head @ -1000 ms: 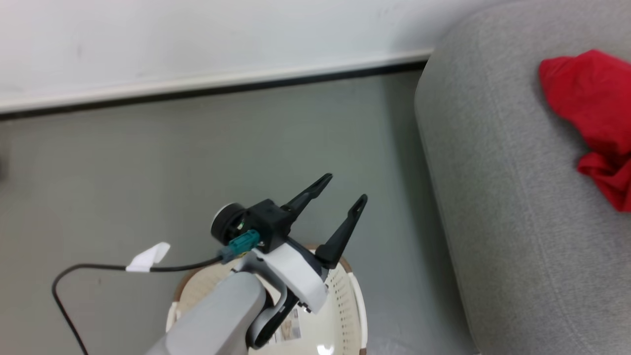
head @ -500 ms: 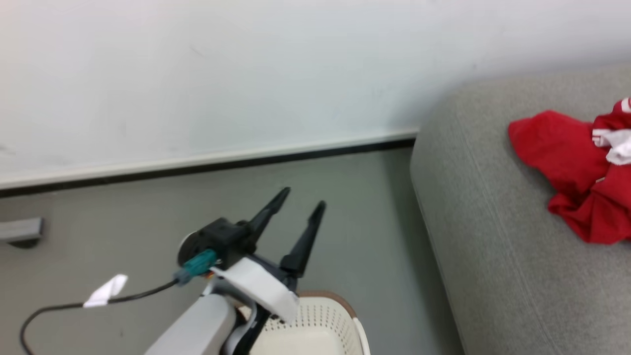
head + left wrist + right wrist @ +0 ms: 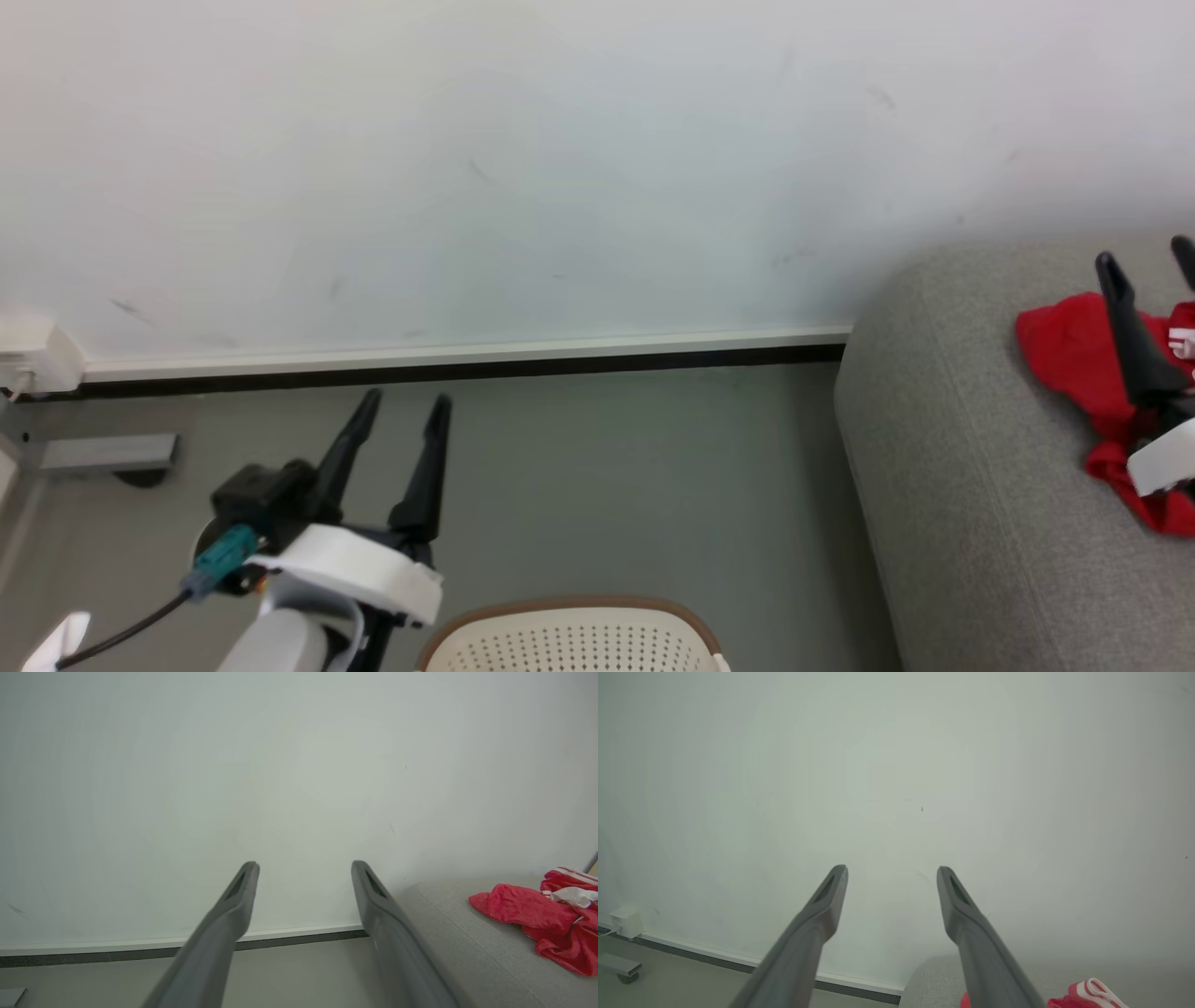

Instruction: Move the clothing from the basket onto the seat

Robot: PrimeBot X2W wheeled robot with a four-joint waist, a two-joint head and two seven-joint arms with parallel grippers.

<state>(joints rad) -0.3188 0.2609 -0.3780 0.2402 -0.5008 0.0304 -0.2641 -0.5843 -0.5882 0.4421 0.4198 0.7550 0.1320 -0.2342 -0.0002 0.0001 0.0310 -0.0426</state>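
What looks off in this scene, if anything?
Nothing stands out. The clothing lies in a crumpled heap on the seat, near its rounded end. The basket stands upright on the floor. The left gripper and right gripper are open and empty.

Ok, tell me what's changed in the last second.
The head camera has tilted up, so the whole picture shifted. The left gripper swung from above the basket to its left side, fingers now pointing at the wall. The right gripper has come into view in front of the clothing. Nothing was gripped or released: both grippers stay open and empty, and the clothing still lies on the seat.
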